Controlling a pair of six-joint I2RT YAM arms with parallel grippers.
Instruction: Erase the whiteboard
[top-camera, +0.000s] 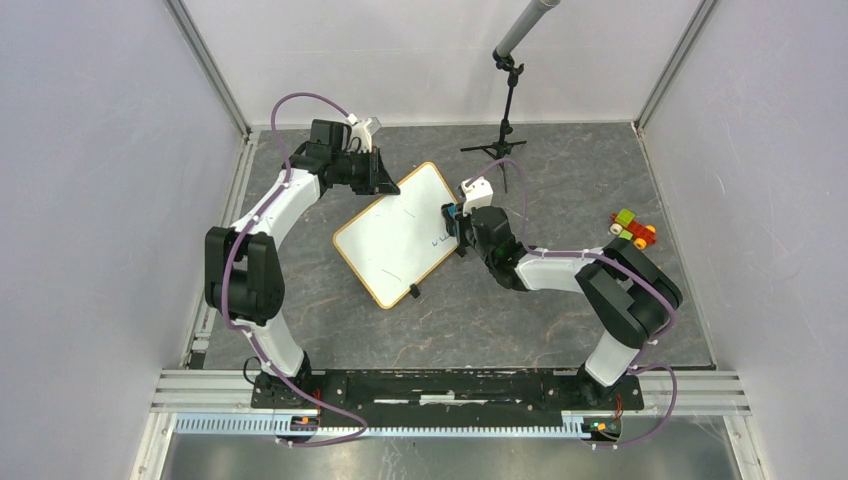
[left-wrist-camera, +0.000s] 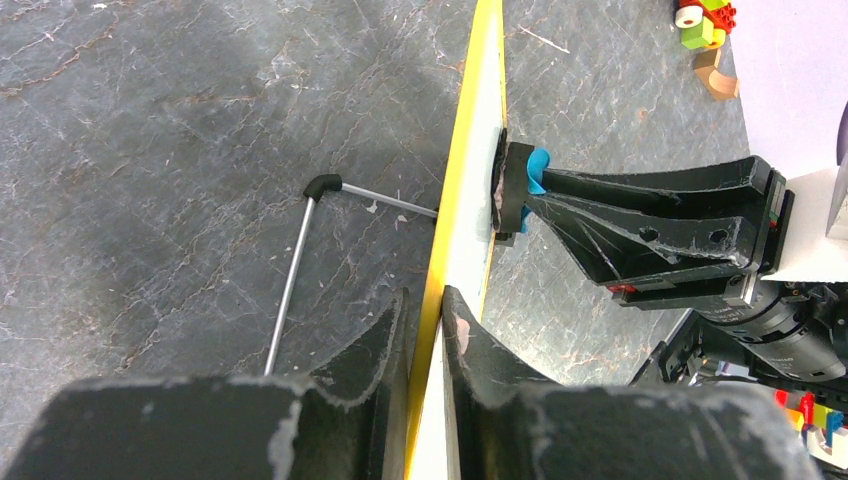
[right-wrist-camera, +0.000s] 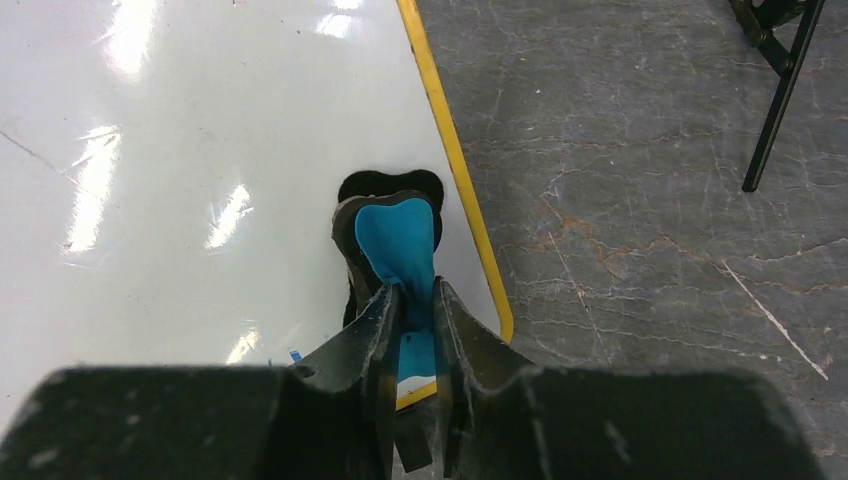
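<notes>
The whiteboard (top-camera: 400, 235) lies tilted in the middle of the table, white with a yellow-tan frame. Faint blue writing (top-camera: 438, 240) remains near its right edge. My left gripper (top-camera: 385, 183) is shut on the board's far-left edge; in the left wrist view (left-wrist-camera: 428, 310) the fingers clamp the yellow frame (left-wrist-camera: 452, 190). My right gripper (top-camera: 456, 218) is shut on a blue eraser (right-wrist-camera: 398, 245) with a black pad, pressed on the board near its right corner (right-wrist-camera: 200, 150). The eraser also shows in the left wrist view (left-wrist-camera: 522, 183).
A black tripod stand (top-camera: 505, 120) rises at the back centre. A cluster of coloured toy bricks (top-camera: 632, 230) sits at the right. A thin metal rod (left-wrist-camera: 295, 270), the board's stand leg, lies on the grey table. Walls enclose three sides.
</notes>
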